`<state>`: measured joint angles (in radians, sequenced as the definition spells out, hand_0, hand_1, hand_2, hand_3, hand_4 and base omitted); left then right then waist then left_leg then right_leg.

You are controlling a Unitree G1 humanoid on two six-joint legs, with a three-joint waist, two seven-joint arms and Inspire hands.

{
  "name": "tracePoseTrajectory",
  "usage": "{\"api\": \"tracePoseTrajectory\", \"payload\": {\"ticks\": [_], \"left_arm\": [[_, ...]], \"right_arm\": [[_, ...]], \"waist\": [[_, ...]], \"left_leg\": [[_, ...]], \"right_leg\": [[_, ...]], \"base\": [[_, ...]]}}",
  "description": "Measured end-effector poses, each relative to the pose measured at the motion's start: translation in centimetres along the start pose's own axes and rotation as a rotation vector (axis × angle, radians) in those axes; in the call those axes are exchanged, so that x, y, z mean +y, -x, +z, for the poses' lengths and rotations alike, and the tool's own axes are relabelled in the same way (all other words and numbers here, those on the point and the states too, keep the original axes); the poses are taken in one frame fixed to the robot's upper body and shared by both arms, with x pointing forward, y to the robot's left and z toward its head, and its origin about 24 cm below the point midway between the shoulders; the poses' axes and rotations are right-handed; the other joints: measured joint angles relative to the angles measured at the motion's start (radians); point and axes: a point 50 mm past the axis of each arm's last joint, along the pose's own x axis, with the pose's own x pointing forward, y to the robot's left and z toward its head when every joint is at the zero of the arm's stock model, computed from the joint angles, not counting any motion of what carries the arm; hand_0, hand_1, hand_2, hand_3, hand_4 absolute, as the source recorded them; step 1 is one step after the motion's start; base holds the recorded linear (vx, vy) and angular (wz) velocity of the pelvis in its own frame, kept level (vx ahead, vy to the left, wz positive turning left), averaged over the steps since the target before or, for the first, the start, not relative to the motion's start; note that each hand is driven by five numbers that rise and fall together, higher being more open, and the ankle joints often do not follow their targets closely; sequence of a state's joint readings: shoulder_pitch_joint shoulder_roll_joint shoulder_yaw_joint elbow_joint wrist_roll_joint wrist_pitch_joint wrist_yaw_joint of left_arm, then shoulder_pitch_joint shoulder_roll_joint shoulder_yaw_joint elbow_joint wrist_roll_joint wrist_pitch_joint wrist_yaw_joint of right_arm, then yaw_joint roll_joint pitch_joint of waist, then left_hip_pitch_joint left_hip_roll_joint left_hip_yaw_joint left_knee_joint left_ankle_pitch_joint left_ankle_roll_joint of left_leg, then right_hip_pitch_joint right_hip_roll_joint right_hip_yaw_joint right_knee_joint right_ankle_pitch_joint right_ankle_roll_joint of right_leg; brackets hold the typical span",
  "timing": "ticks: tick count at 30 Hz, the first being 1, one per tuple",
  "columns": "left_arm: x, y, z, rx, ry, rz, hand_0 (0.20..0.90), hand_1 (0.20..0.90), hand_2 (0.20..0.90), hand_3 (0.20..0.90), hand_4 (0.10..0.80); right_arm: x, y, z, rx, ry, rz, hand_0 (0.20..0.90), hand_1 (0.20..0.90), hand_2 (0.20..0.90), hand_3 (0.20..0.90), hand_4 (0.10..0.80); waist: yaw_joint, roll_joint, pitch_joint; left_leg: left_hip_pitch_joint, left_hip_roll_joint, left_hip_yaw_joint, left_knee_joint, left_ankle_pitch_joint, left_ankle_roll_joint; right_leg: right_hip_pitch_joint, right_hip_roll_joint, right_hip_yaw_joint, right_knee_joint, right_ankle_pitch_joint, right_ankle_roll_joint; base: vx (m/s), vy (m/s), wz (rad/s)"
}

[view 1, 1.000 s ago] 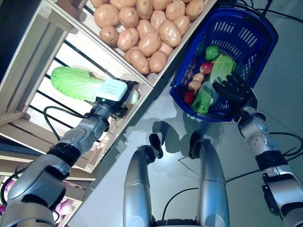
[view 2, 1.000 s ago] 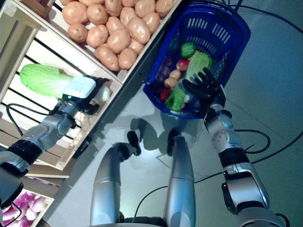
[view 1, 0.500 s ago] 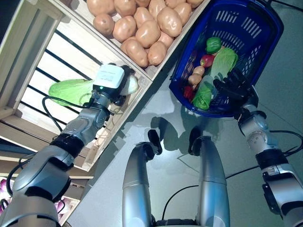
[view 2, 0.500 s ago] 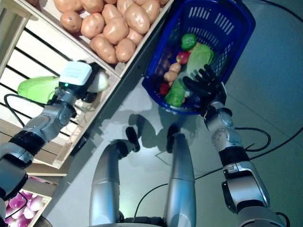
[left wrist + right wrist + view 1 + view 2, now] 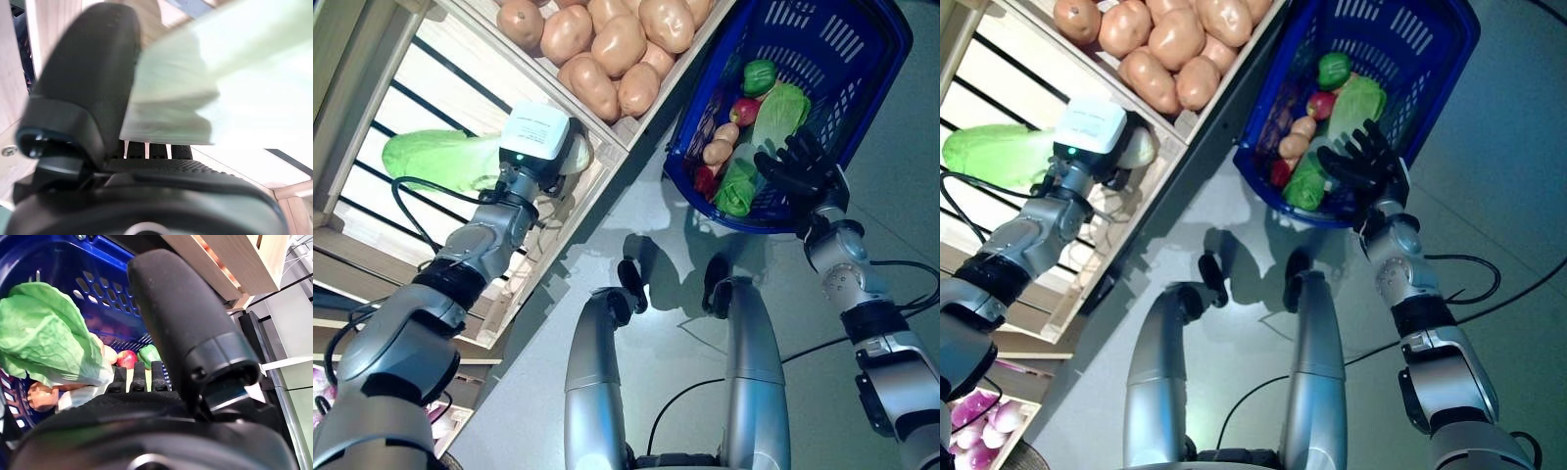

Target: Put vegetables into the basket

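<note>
My left hand (image 5: 566, 162) reaches into the slatted wooden crate (image 5: 401, 88) and is curled on the white stem end of a pale green Chinese cabbage (image 5: 435, 157). In the left wrist view the cabbage (image 5: 234, 88) lies against the thumb (image 5: 93, 73). The blue basket (image 5: 893, 49) stands on the floor to the right and holds green cabbages (image 5: 778, 113), a green pepper (image 5: 759, 75), a red round vegetable (image 5: 744, 110) and potatoes (image 5: 719, 150). My right hand (image 5: 798, 168) is open with straight fingers just above the basket's near rim (image 5: 73, 279).
A crate of potatoes (image 5: 607, 49) stands on the stand next to the basket. Its wooden front edge (image 5: 625, 137) lies between my left hand and the basket. Grey floor (image 5: 901, 176) lies to the right of the basket.
The whole picture has shifted, so the camera has moved. My left hand stays on the cabbage's stem end and sits slightly lower in the crate. My right hand stays by the basket's rim.
</note>
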<state>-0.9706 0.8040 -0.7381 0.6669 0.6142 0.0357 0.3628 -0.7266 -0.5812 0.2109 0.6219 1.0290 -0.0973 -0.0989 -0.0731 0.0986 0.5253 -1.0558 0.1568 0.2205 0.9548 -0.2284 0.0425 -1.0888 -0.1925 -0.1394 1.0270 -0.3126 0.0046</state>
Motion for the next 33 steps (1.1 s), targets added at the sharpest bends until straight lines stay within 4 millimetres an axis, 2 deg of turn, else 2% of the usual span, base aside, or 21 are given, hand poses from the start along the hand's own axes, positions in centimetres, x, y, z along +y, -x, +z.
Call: {"api": "tracePoseTrajectory", "payload": {"ticks": [2, 5, 10, 13, 15, 18, 23, 26, 29, 31, 33], "left_arm": [[-0.4, 0.1, -0.1, 0.004, 0.001, -0.025, 0.300, 0.300, 0.300, 0.300, 0.400], [-2.5, 1.1, -1.0, 0.051, -0.005, -0.146, 0.300, 0.300, 0.300, 0.300, 0.400], [-7.1, 5.0, -2.7, 0.141, 0.062, -0.319, 0.300, 0.300, 0.300, 0.300, 0.400], [-8.0, 6.4, -3.0, 0.190, 0.208, -0.327, 0.300, 0.300, 0.300, 0.300, 0.400], [-8.5, 7.3, -3.1, 0.237, 0.358, -0.303, 0.300, 0.300, 0.300, 0.300, 0.400], [-8.1, 7.9, -3.3, 0.276, 0.505, -0.240, 0.300, 0.300, 0.300, 0.300, 0.400], [-7.3, 8.9, -2.6, 0.290, 0.749, -0.132, 0.300, 0.300, 0.300, 0.300, 0.400], [-6.8, 9.4, -2.4, 0.280, 0.858, -0.077, 0.300, 0.300, 0.300, 0.300, 0.400], [-6.0, 10.1, -2.3, 0.273, 0.966, -0.028, 0.300, 0.300, 0.300, 0.300, 0.400], [-5.5, 10.0, -2.2, 0.275, 1.101, -0.002, 0.300, 0.300, 0.300, 0.300, 0.400], [-5.4, 9.8, -1.2, 0.263, 1.277, 0.016, 0.300, 0.300, 0.300, 0.300, 0.400]], "right_arm": [[0.0, 0.1, -0.4, 0.009, -0.004, -0.002, 0.900, 0.900, 0.900, 0.900, 0.800], [0.0, 0.4, -1.5, 0.036, -0.019, -0.006, 0.900, 0.900, 0.900, 0.900, 0.800], [-1.6, 1.8, -3.7, 0.098, -0.018, -0.050, 0.900, 0.900, 0.900, 0.900, 0.800], [-2.0, 2.4, -4.8, 0.126, -0.026, -0.064, 0.900, 0.900, 0.900, 0.900, 0.800], [-1.9, 3.2, -6.3, 0.163, -0.050, -0.071, 0.900, 0.900, 0.900, 0.900, 0.800], [-1.5, 4.2, -7.9, 0.195, -0.086, -0.062, 0.900, 0.900, 0.900, 0.900, 0.800], [-1.6, 6.4, -10.5, 0.267, -0.132, -0.071, 0.900, 0.900, 0.900, 0.900, 0.800], [-2.0, 7.5, -11.7, 0.312, -0.086, -0.055, 0.900, 0.900, 0.900, 0.900, 0.800], [-1.7, 8.4, -12.1, 0.349, -0.027, 0.057, 0.900, 0.900, 0.900, 0.900, 0.800], [-1.2, 8.9, -12.2, 0.384, 0.034, 0.171, 0.900, 0.900, 0.900, 0.900, 0.800], [-0.8, 9.3, -12.4, 0.413, 0.072, 0.263, 0.900, 0.900, 0.900, 0.900, 0.800]], "waist": [[-0.002, -0.001, 0.000], [-0.028, -0.016, 0.001], [-0.039, -0.049, -0.001], [-0.024, -0.067, 0.001], [-0.015, -0.081, -0.001], [-0.004, -0.100, -0.003], [0.017, -0.118, -0.013], [0.036, -0.121, -0.018], [0.048, -0.122, -0.040], [0.055, -0.121, -0.069], [0.060, -0.121, -0.148]], "left_leg": [[0.017, 0.000, -0.001, -0.002, -0.001, 0.000], [0.095, -0.001, 0.003, -0.030, -0.004, -0.002], [0.299, -0.006, 0.005, -0.126, 0.003, -0.014], [0.419, -0.018, -0.001, -0.186, 0.016, -0.024], [0.520, -0.021, 0.000, -0.234, 0.022, -0.032], [0.632, -0.041, -0.002, -0.324, 0.049, -0.036], [0.772, -0.044, 0.002, -0.430, 0.075, -0.057], [0.864, -0.046, 0.001, -0.501, 0.086, -0.066], [0.947, -0.052, 0.003, -0.574, 0.098, -0.075], [1.014, -0.057, 0.001, -0.655, 0.123, -0.081], [1.050, -0.060, -0.004, -0.742, 0.154, -0.084]], "right_leg": [[0.020, 0.000, -0.003, -0.005, 0.000, 0.000], [0.100, 0.003, -0.008, -0.040, 0.002, 0.004], [0.304, 0.010, -0.020, -0.126, 0.005, 0.009], [0.426, 0.009, -0.036, -0.173, 0.006, 0.010], [0.525, 0.010, -0.044, -0.213, 0.006, 0.010], [0.634, 0.007, -0.061, -0.276, 0.004, 0.009], [0.779, 0.014, -0.094, -0.364, 0.012, 0.018], [0.874, 0.024, -0.116, -0.433, 0.017, 0.022], [0.952, 0.036, -0.121, -0.497, 0.023, 0.029], [1.017, 0.051, -0.131, -0.564, 0.042, 0.032], [1.059, 0.066, -0.149, -0.647, 0.064, 0.037]], "base": [[0.000, 0.000, 0.00], [0.008, -0.002, -0.05], [0.017, -0.017, 0.00], [0.050, -0.022, 0.10], [0.088, -0.016, 0.04], [0.096, -0.038, 0.15], [0.095, -0.026, 0.11], [0.107, -0.007, 0.03], [0.110, -0.003, 0.02], [0.083, -0.027, 0.07], [0.065, -0.026, 0.18]]}}
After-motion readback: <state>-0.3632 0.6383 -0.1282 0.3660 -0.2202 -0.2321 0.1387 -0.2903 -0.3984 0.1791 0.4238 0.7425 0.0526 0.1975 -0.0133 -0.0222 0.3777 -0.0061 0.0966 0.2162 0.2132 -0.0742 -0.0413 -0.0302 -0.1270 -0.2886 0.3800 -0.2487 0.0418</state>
